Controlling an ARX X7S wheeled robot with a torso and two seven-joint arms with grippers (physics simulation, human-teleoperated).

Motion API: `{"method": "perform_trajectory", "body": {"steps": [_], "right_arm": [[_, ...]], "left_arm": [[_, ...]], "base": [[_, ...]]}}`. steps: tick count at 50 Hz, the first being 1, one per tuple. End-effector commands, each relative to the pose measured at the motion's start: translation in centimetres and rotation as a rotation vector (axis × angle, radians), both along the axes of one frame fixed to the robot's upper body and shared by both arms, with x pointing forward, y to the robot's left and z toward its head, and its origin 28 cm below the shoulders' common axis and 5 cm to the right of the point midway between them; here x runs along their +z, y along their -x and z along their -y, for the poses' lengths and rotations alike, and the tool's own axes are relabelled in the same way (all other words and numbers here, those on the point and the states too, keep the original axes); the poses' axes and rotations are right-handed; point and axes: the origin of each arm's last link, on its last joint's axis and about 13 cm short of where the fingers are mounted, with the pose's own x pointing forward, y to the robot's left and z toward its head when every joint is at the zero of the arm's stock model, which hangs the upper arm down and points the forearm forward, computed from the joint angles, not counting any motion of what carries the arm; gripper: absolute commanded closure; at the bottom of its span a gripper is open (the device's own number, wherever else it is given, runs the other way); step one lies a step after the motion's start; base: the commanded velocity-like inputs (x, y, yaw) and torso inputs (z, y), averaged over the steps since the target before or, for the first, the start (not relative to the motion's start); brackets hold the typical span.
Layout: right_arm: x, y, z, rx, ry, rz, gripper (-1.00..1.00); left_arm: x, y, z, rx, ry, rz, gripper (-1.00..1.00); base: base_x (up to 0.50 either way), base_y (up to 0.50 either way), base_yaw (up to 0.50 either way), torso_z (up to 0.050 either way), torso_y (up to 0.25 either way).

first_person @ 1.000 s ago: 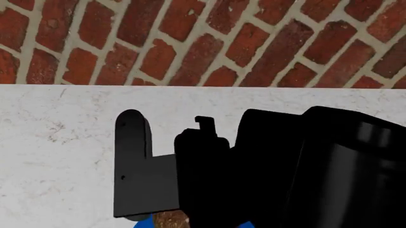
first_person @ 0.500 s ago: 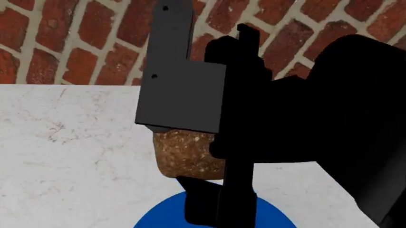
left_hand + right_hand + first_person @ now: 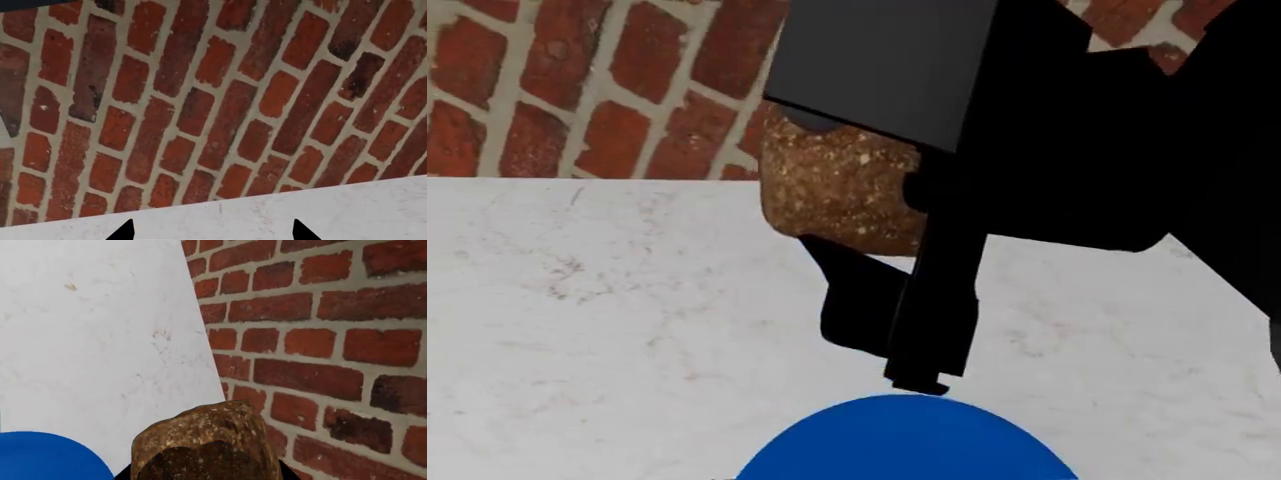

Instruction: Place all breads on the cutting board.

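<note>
A dark brown, lumpy, coarse-grained bread (image 3: 834, 195) hangs in the air above the white counter, in front of the brick wall. My right gripper (image 3: 798, 175) is shut on it, one finger above the bread and one below. The right wrist view shows the same bread (image 3: 207, 435) filling the space between the right gripper's (image 3: 205, 475) jaws. My left gripper (image 3: 213, 233) is open; only its two dark tips show over bare counter, with nothing between them. It is not in the head view. The cutting board is out of view.
A round blue plate (image 3: 908, 445) lies on the white marble counter (image 3: 587, 330) below the held bread, also seen as the blue plate (image 3: 40, 457) in the right wrist view. A red brick wall (image 3: 587, 90) closes the counter's far edge.
My right gripper has risen from low near the blue plate to high against the wall, lifting the dark bread with it. More of the blue plate now shows.
</note>
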Motion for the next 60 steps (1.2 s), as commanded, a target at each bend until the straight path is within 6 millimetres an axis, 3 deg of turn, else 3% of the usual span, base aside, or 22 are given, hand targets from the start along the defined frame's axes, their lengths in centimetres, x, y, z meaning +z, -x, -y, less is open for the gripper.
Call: {"method": "perform_trajectory", "body": {"steps": [1, 18, 37, 60], "right_arm": [[0.6, 0.0, 0.3, -0.003, -0.020, 0.046, 1.00], [-0.6, -0.1, 0.0, 0.022, 0.016, 0.004, 1.00], [-0.3, -0.4, 0.1, 0.012, -0.005, 0.006, 1.00], [-0.5, -0.4, 0.0, 0.000, -0.011, 0.007, 1.00]], "left_arm": [[0.2, 0.1, 0.0, 0.004, -0.001, 0.006, -1.00], [-0.1, 0.1, -0.1, 0.008, 0.001, 0.000, -1.00], [0.1, 0.1, 0.1, 0.007, -0.002, -0.006, -1.00], [-0.3, 0.1, 0.0, 0.009, 0.003, -0.009, -1.00]], "base": [[0.00, 0.41, 0.00, 0.000, 0.000], [0.00, 0.49, 0.00, 0.000, 0.000], [0.00, 0.49, 0.00, 0.000, 0.000], [-0.25, 0.19, 0.00, 0.000, 0.000]]}}
